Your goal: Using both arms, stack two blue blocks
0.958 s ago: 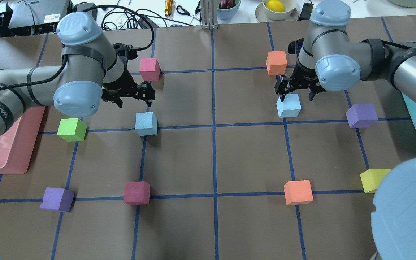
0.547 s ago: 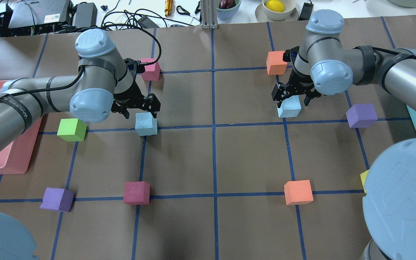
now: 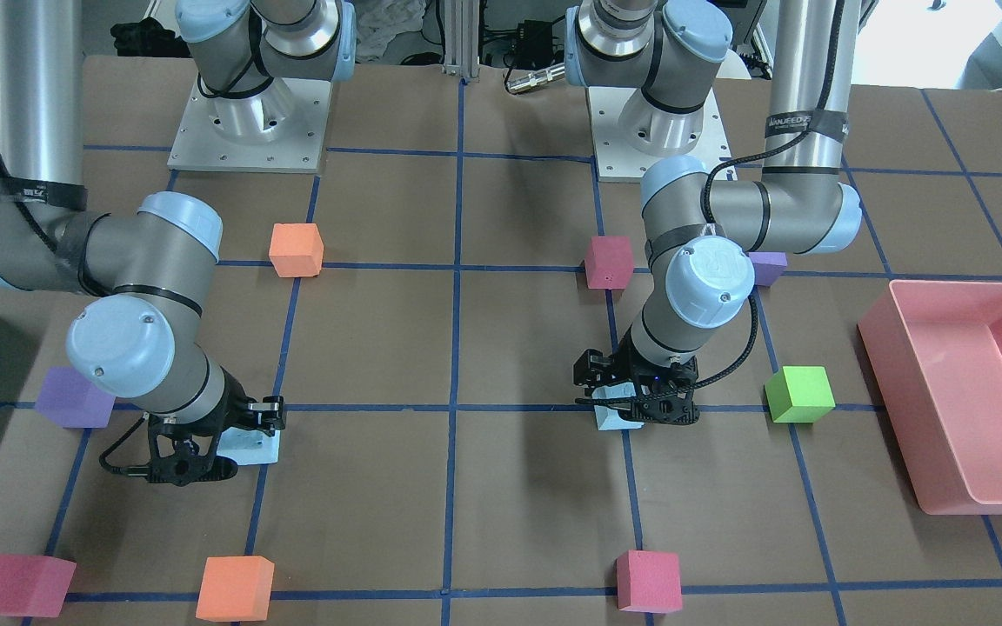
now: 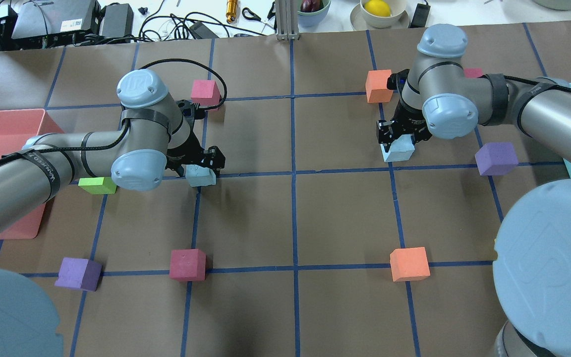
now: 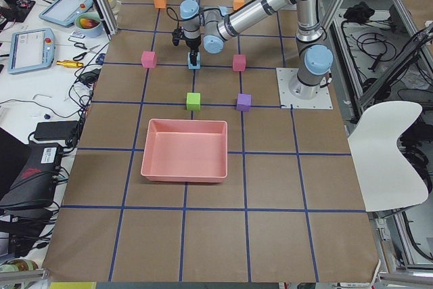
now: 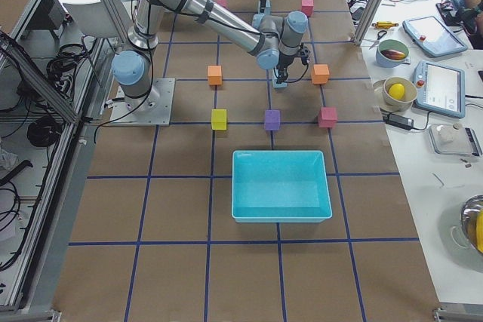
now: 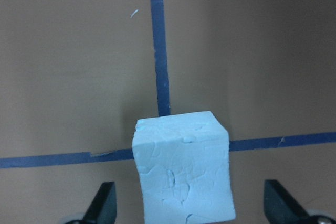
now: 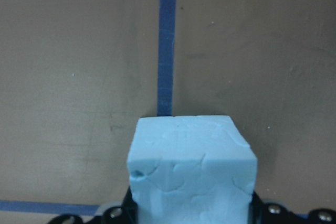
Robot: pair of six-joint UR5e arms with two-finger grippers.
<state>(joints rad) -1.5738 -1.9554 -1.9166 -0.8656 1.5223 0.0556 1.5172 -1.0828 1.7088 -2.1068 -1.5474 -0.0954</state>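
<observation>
Two robot arms reach over a brown table (image 4: 345, 218) marked with blue tape lines. The left gripper (image 7: 191, 205) sits low around the left blue block (image 7: 181, 169), its fingers spread wide with clear gaps on both sides, holding nothing. The right gripper (image 4: 395, 136) sits low over the right blue block (image 8: 191, 166), fingers tight at its sides, and appears to grip it. Both blocks appear to rest on the table, well apart, each by a tape crossing. No stacking is done. Lifting, carrying across and placing one block on the other all remain.
</observation>
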